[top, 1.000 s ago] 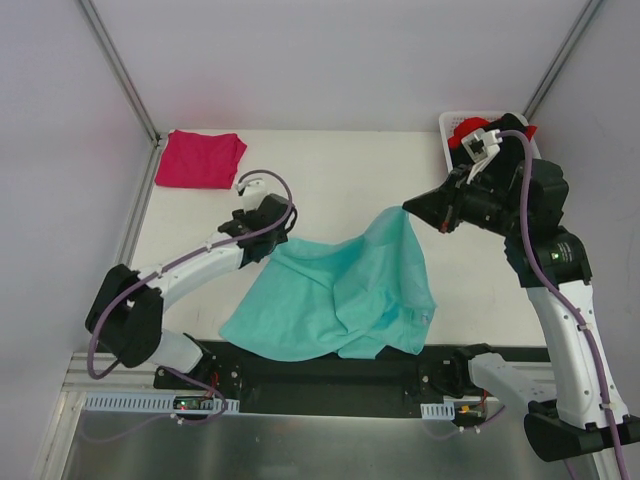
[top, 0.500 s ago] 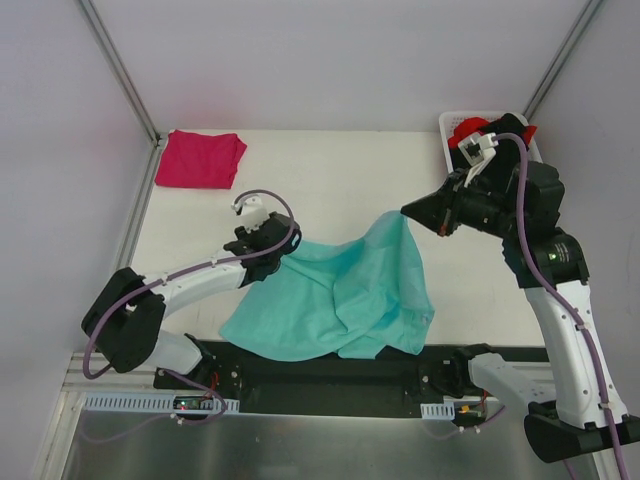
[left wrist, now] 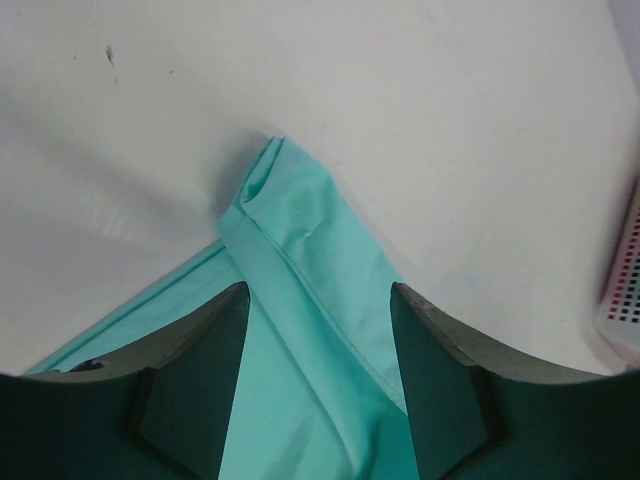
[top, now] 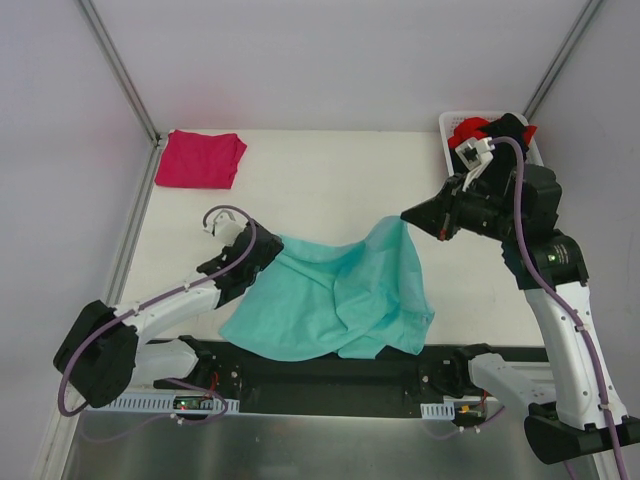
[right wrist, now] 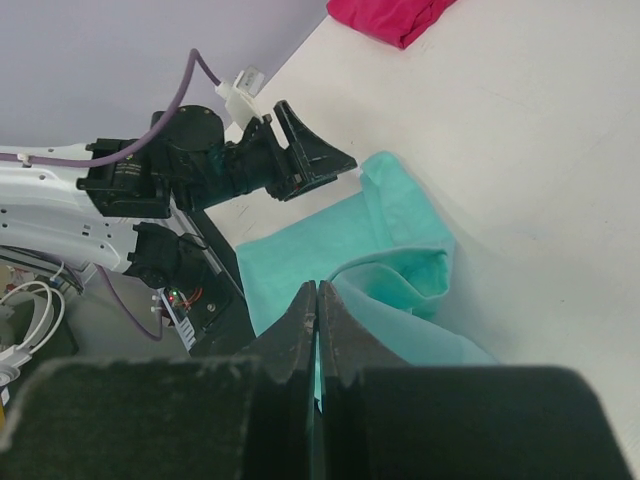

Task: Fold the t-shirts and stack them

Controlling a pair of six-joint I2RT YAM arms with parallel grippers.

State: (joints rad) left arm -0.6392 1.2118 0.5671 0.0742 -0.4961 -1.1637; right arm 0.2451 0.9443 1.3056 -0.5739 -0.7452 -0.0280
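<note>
A teal t-shirt [top: 340,295] lies crumpled on the near middle of the table. Its far right corner is lifted, with my right gripper [top: 405,215] shut on it; in the right wrist view the fingers [right wrist: 317,290] are pressed together on teal cloth [right wrist: 400,260]. My left gripper [top: 270,250] is low at the shirt's far left corner. It stands open, its fingers [left wrist: 200,380] over the cloth, the hemmed corner [left wrist: 290,220] ahead of the fingertips. A folded magenta-pink t-shirt [top: 198,158] lies at the far left corner of the table [top: 330,180].
A white basket [top: 448,128] with a red garment [top: 468,130] stands at the far right, behind my right arm; its perforated wall [left wrist: 625,290] shows in the left wrist view. The black base rail [top: 320,370] runs along the near edge.
My left arm has moved nearer and lower, bringing its open gripper to the shirt's far left corner. The right gripper keeps its hold and has barely shifted.
</note>
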